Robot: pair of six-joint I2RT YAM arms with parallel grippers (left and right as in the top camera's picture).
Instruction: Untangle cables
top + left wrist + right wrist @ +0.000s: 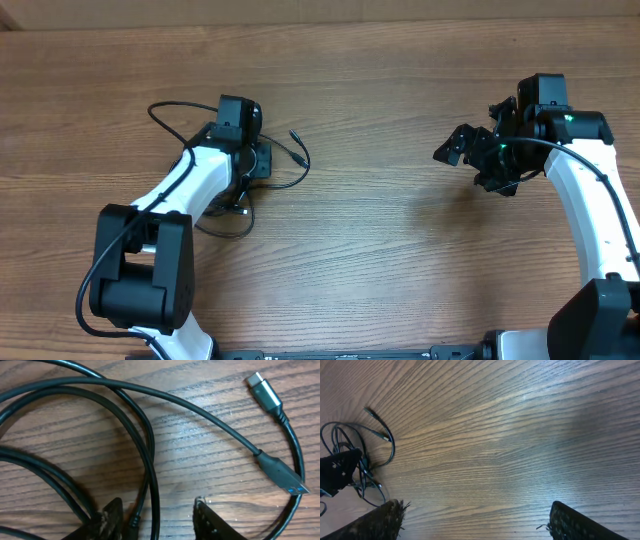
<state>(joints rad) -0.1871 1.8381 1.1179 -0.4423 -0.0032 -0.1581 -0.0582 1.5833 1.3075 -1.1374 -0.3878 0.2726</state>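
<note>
The cables [303, 160] lie in a loose black tangle on the wooden table at left centre. My left gripper [255, 162] is down over the tangle. In the left wrist view its jaws [157, 520] stand apart, with two cable strands [150, 460] and a small plug end between them, nearer the left finger [107, 520]. A silver plug [262, 390] and a dark plug with a blue tip [280, 472] lie free to the right. My right gripper [475, 165] hovers wide open over bare wood [475, 520], far from the cables [393, 447].
The wooden table [380, 250] runs under both arms. The left arm's white link [185, 185] lies across the near part of the tangle and hides some cable. The left gripper's black body [340, 472] shows at the left edge of the right wrist view.
</note>
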